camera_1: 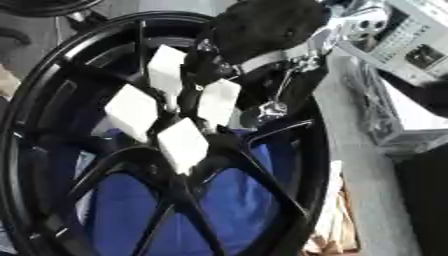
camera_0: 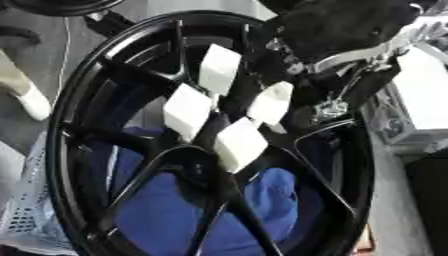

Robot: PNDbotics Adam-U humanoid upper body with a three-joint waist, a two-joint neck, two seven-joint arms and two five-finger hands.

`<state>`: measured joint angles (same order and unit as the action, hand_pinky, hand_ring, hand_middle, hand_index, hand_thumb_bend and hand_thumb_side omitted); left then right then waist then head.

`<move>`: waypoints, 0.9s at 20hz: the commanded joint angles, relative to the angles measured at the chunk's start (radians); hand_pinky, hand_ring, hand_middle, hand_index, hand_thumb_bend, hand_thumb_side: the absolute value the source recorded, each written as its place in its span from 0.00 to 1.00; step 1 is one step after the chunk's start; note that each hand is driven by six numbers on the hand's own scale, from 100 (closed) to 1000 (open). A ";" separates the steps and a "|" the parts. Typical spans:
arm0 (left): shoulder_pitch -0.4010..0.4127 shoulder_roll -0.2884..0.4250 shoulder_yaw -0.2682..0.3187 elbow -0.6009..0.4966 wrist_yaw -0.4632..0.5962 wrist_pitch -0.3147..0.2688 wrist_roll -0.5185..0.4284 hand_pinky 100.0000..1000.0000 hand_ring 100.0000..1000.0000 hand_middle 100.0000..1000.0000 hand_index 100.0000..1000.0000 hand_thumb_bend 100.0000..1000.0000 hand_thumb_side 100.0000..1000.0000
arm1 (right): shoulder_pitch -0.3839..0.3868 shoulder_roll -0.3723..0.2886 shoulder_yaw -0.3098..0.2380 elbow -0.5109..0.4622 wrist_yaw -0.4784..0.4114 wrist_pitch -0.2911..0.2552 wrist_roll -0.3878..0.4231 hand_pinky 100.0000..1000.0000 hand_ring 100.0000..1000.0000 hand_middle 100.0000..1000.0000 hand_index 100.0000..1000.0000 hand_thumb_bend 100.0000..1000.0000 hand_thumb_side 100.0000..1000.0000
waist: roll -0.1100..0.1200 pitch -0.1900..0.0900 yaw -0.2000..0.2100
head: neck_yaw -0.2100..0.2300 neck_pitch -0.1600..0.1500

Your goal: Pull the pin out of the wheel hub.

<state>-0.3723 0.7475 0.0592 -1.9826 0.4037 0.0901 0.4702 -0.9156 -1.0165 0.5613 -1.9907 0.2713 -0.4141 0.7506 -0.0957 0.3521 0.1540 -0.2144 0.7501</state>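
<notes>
Lying flat, the large black spoked alloy wheel [camera_0: 131, 165] fills your view, turned so that its hub faces you and the four white block-shaped pins [camera_0: 241, 144] stick out where you can reach them; they cluster round the hub centre, one toward the upper rim, one left, one right, one lower; blue cloth [camera_0: 175, 210] shows through the spokes behind. Your right hand [camera_1: 262, 30], black with a silver wrist band, comes in from the upper right rim and hangs over the hub's upper right side, close to the right-hand white pin [camera_1: 219, 102]; that placement suits a pull outward along the pin's axis, in my judgement. Of the fingers you cannot tell whether they are spread or pinching; the dark bulk hides them, and contact with any pin is unclear. Your left hand does not show.
</notes>
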 commanded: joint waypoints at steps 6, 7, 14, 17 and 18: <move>-0.003 0.014 0.009 -0.017 0.004 -0.001 0.000 0.73 0.66 0.73 0.71 0.17 0.85 | -0.012 -0.008 -0.008 -0.009 0.040 0.007 0.011 0.83 0.81 0.73 0.81 0.30 0.00 | 0.006 -0.008 0.003 | -0.005 -0.011; -0.002 0.013 0.009 -0.017 0.004 0.000 0.000 0.73 0.66 0.73 0.71 0.17 0.85 | -0.010 -0.008 -0.009 -0.009 0.046 0.009 0.010 0.83 0.81 0.73 0.81 0.31 0.00 | 0.006 -0.007 0.003 | -0.005 -0.012; -0.001 0.012 0.011 -0.017 0.004 -0.002 0.000 0.74 0.66 0.73 0.71 0.17 0.85 | 0.004 -0.012 -0.015 -0.009 0.082 0.018 0.001 0.84 0.81 0.73 0.81 0.32 0.00 | 0.008 -0.001 0.006 | -0.009 -0.018; -0.001 0.012 0.010 -0.017 0.004 -0.002 0.000 0.74 0.66 0.73 0.71 0.17 0.85 | 0.009 -0.014 -0.019 -0.009 0.094 0.025 -0.001 0.84 0.81 0.73 0.81 0.32 0.00 | 0.009 0.000 0.006 | -0.010 -0.020; -0.001 0.011 0.010 -0.017 0.004 -0.002 0.000 0.74 0.66 0.72 0.71 0.17 0.85 | 0.011 -0.014 -0.020 -0.009 0.098 0.027 -0.001 0.84 0.81 0.73 0.81 0.32 0.00 | 0.009 0.001 0.006 | -0.010 -0.021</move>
<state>-0.3695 0.7395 0.0593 -1.9826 0.4050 0.0901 0.4702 -0.8960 -1.0079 0.5601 -1.9907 0.3593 -0.3887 0.7488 -0.0942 0.3661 0.1591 -0.2219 0.7424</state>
